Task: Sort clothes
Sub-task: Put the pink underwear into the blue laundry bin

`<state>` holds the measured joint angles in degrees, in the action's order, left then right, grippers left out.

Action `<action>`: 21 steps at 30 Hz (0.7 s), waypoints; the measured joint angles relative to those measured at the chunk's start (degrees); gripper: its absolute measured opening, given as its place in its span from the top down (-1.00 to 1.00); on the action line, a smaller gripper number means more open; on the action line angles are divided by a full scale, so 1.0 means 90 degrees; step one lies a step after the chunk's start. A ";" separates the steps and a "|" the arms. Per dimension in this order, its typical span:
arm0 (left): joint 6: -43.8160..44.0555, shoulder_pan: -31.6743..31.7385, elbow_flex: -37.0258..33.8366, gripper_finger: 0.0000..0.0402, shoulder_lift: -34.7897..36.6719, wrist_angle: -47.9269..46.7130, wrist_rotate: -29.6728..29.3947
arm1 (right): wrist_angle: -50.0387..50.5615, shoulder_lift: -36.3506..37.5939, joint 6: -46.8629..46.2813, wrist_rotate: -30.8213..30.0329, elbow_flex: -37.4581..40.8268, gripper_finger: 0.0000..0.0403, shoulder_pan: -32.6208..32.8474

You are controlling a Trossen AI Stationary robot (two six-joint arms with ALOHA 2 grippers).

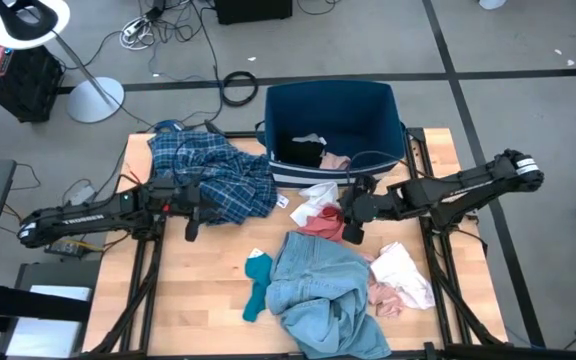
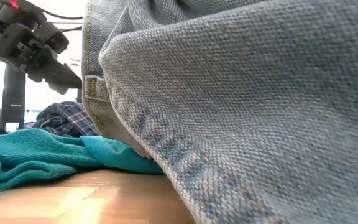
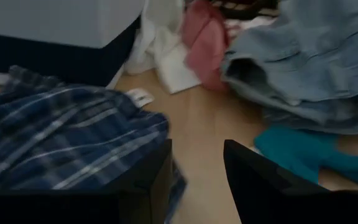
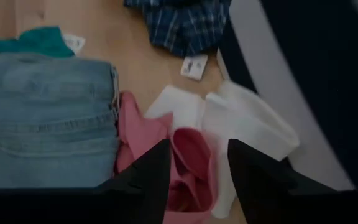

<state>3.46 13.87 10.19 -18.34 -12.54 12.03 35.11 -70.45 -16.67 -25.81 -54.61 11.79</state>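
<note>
Well, the table is crowded on its far and right parts. The dark-blue bin stands at the far edge, with a black piece and a pale one lying inside it. Just in front of it a white garment and a pink garment lie touching each other, and the right gripper hovers over them with its fingers parted and nothing between them. The denim piece sprawls across the near middle, so close to the low camera that it blocks most of that view. A teal sock lies against its left edge. A second white and pink heap sits to the right of the denim, near the table's right edge.

The plaid shirt is spread over the far left part, one corner close to the bin. The left gripper hangs at the shirt's near hem, fingers apart and empty. Bare wood shows between the shirt and the sock, and along the near left corner.
</note>
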 joint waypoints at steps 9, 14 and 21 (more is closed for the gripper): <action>0.0756 -0.0015 -0.0339 0.25 0.0654 0.0073 0.0957 | 0.0301 -0.0670 -0.0371 0.0268 -0.0005 0.08 -0.0131; 0.0806 -0.0101 -0.0339 0.25 0.0968 0.0074 0.0826 | 0.0300 -0.1173 -0.0380 0.0703 -0.0005 0.09 -0.0375; 0.0437 -0.0345 -0.0339 0.25 0.1186 -0.0150 -0.0037 | 0.0201 -0.1626 -0.0357 0.0838 -0.0005 0.09 -0.0637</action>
<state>7.39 10.77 7.14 -7.66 -13.89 11.70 36.91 -85.08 -19.89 -18.26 -54.65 6.06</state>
